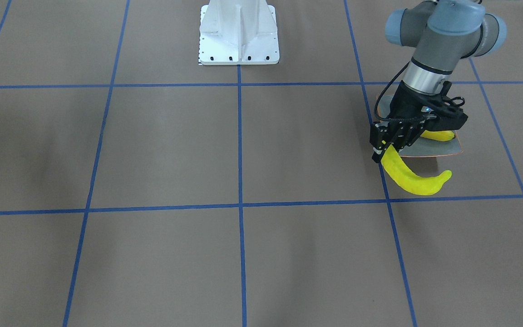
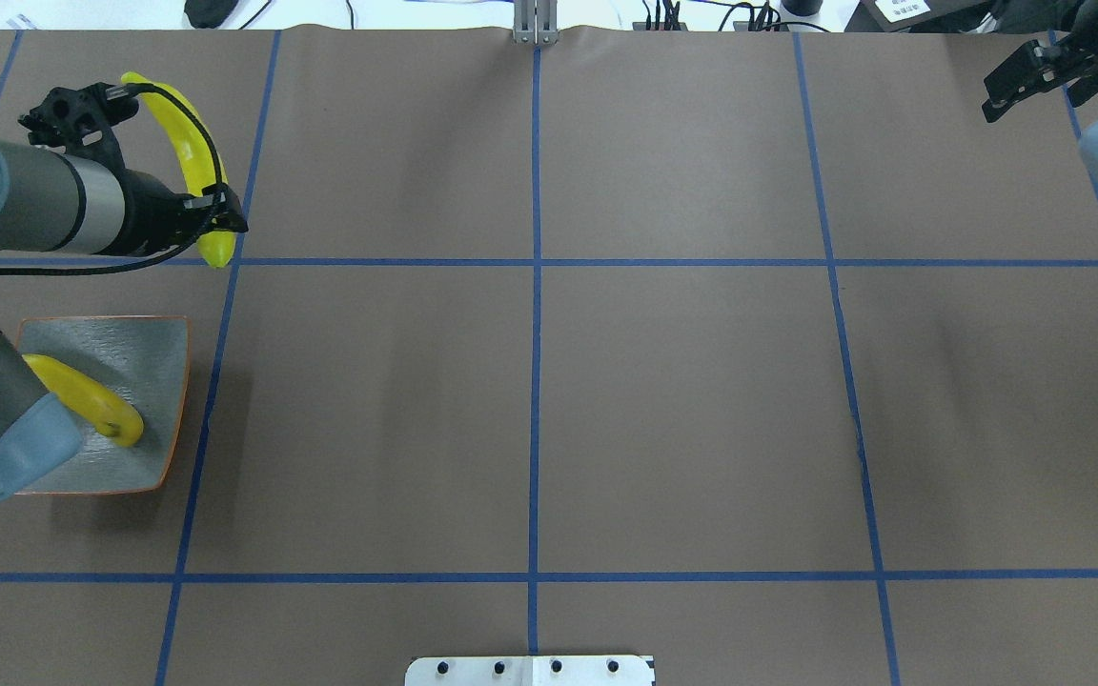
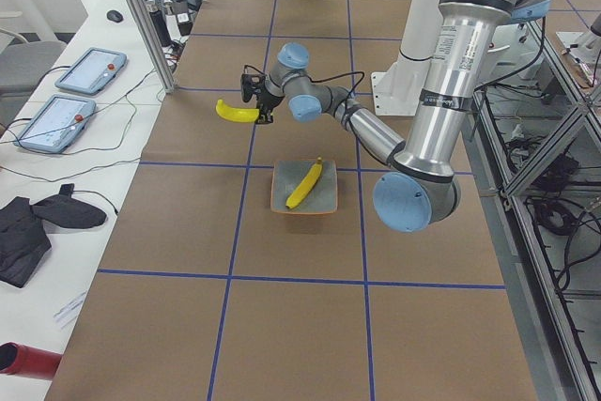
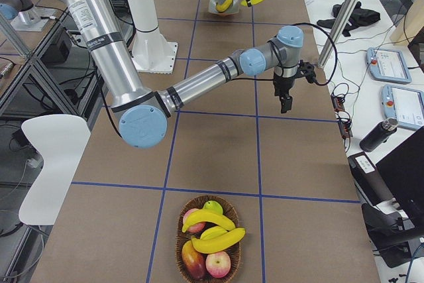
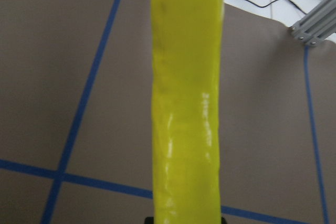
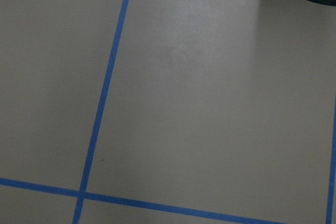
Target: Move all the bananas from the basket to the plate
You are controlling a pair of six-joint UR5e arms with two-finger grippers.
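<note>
The table (image 2: 682,400) is covered edge to edge with brown paper (image 1: 311,254) (faintly rippled in places), and blue tape (image 2: 535,381) divides it into a grid of large rectangles. Three things stand directly on it. At the end on the robot's left sits the plate (image 2: 144,348) — square, grey-green with a thin orange rim — inside one grid cell, its edge just beside a blue line without touching it. At the opposite end, well apart from the plate, stands the basket (image 4: 179,233), a round wicker one, close to a line, midway between two crossings. On the robot's side, at the middle, a white mounting plate (image 1: 239,34) rests where the centre line ends.
</note>
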